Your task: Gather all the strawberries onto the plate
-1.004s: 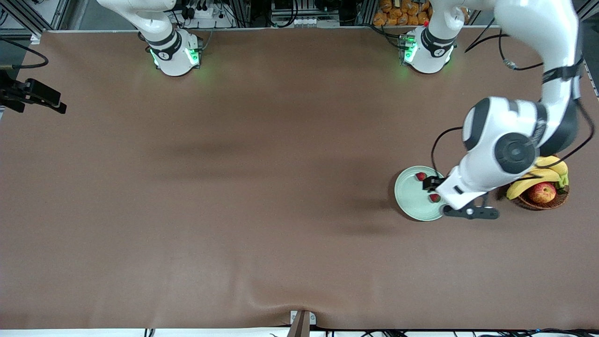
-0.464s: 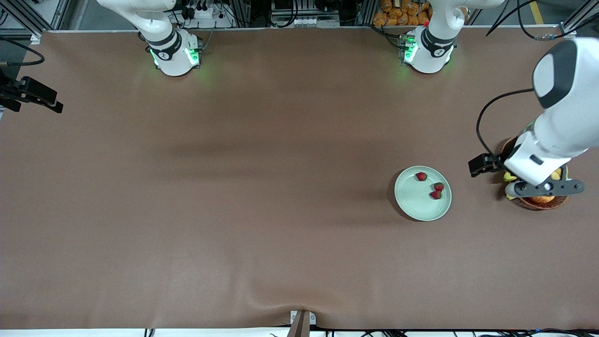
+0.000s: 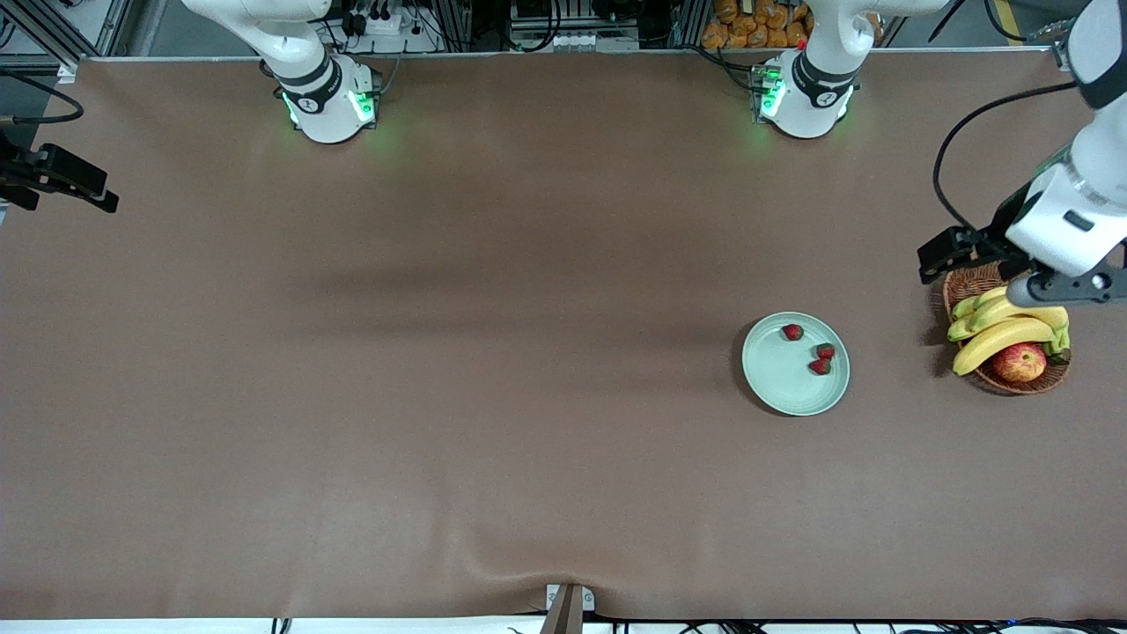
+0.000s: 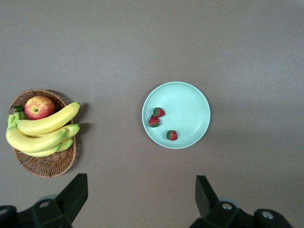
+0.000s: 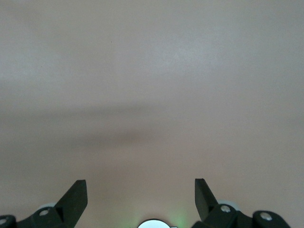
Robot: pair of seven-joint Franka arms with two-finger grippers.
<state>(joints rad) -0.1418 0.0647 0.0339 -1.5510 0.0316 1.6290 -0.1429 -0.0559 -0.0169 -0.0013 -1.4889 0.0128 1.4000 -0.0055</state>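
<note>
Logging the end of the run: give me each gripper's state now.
Left gripper: open, holding nothing, up over the basket.
Right gripper: open, holding nothing, waiting over bare table.

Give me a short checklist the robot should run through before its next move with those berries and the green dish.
1. All three strawberries on the plate: ok.
2. No berries seen on the table or in the basket: ok.
3. Left tool open and empty, up over the table beside the basket: ok.
4. Right tool open, empty, waiting: ok.
5. Plate flat on the table: ok.
</note>
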